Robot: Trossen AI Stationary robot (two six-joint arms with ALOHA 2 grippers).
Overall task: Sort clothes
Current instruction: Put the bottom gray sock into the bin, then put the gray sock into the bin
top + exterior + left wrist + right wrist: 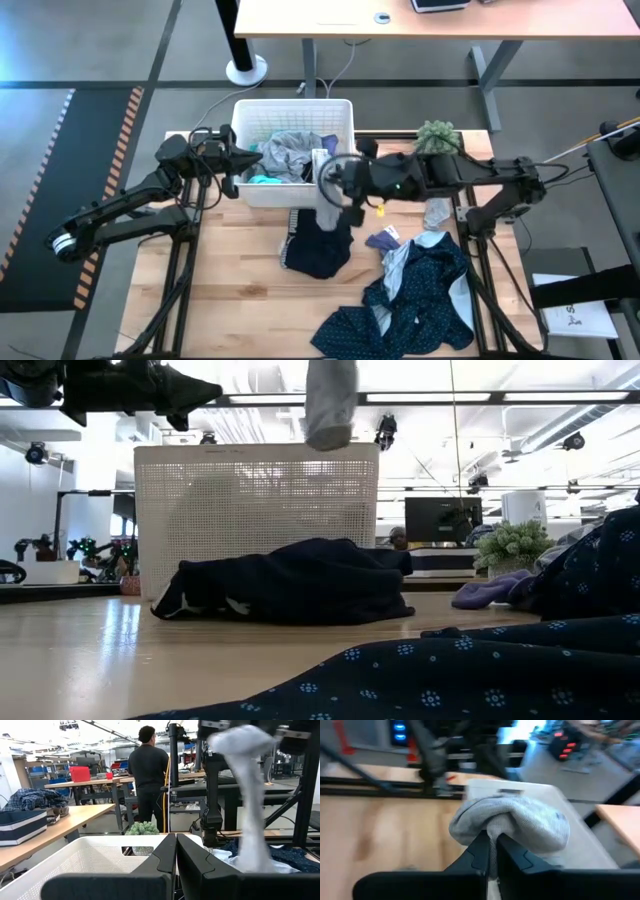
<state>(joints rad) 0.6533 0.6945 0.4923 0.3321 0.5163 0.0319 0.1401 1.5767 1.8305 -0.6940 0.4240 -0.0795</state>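
A white ribbed basket [340, 115] at the table's far middle holds grey [290, 150] and teal [262, 180] clothes. My right gripper [322, 178] hangs by the basket's near right corner, shut on a light grey garment [328, 208]. My left gripper [250, 158] is shut and holds nothing, level over the basket's left side. A dark navy garment [318, 250] lies flat on the table before the basket. A navy dotted one [420, 295] lies spread at the near right, with a small purple piece [383, 238] beside it. My right gripper pinches a bunched fold of the grey garment [510, 827] between its two fingers [481, 851], coming from the table's right and slanting a little down. The garment bulges over the fingertips and hangs below them. Its lower end [330, 425] is clear of the table, about level with the basket's rim.
A fuzzy green plant [437, 135] stands at the far right of the table, right of the basket. A pale garment [437, 212] lies under the right arm. Bare wood [230, 290] spreads at the near left. A person [149, 775] stands in the room beyond.
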